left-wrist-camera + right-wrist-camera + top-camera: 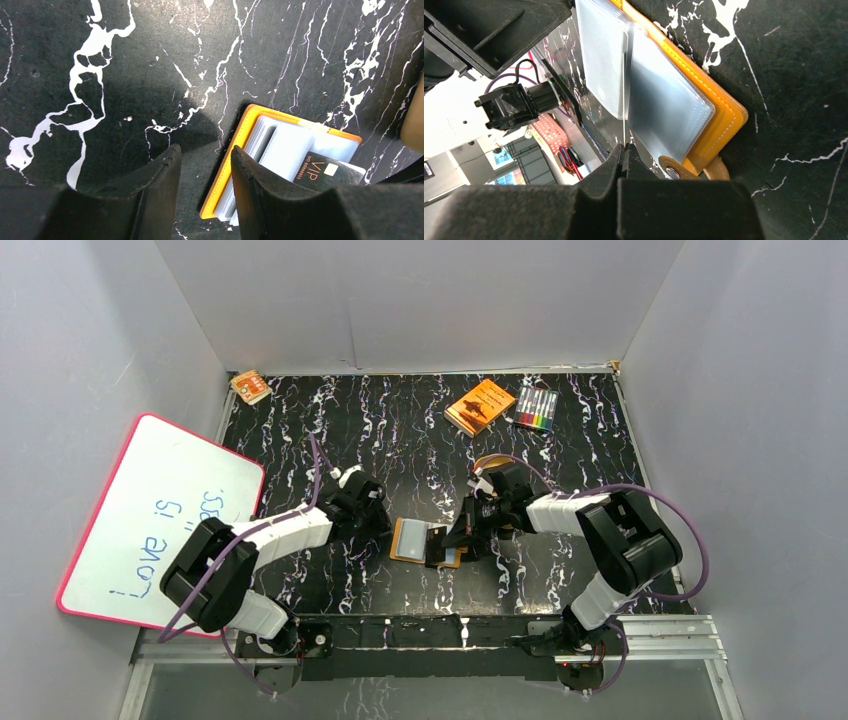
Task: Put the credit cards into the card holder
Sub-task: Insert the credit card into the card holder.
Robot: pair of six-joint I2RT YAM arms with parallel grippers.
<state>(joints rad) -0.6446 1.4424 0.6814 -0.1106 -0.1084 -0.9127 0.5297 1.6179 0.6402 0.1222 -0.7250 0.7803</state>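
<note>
The card holder (415,539) lies open on the desk (400,430), near the front edge, between my two arms. It is orange, and it has clear plastic pockets (280,147) stacked inside it. In the right wrist view I can see a metal snap (672,173) on a little tab at its corner.

A black credit card (327,171) with "VIP" on it is tilted over the right side of the pockets. I cannot tell if its end is inside a pocket yet. The right jaws are closed tight on this card. From the right wrist camera I see the card only as a thin pale line coming up from the pinched fingers (606,170).

The left jaws are partly open and hold nothing. Bare desk and a bit of the card holder show between them. One left finger (250,195) is right over the orange left edge of the card holder, but I cannot tell if it touches it.

The left arm (290,530) reaches in low from the left. The right arm (570,510) reaches in low from the right. Both wrists point toward the card holder.

Farther back on the desk are an orange book (480,405) and, just beside it, a pack of colored pens (537,408). A small orange thing (250,386) sits in the far left corner. A whiteboard (160,520) with blue writing leans at the left side.
</note>
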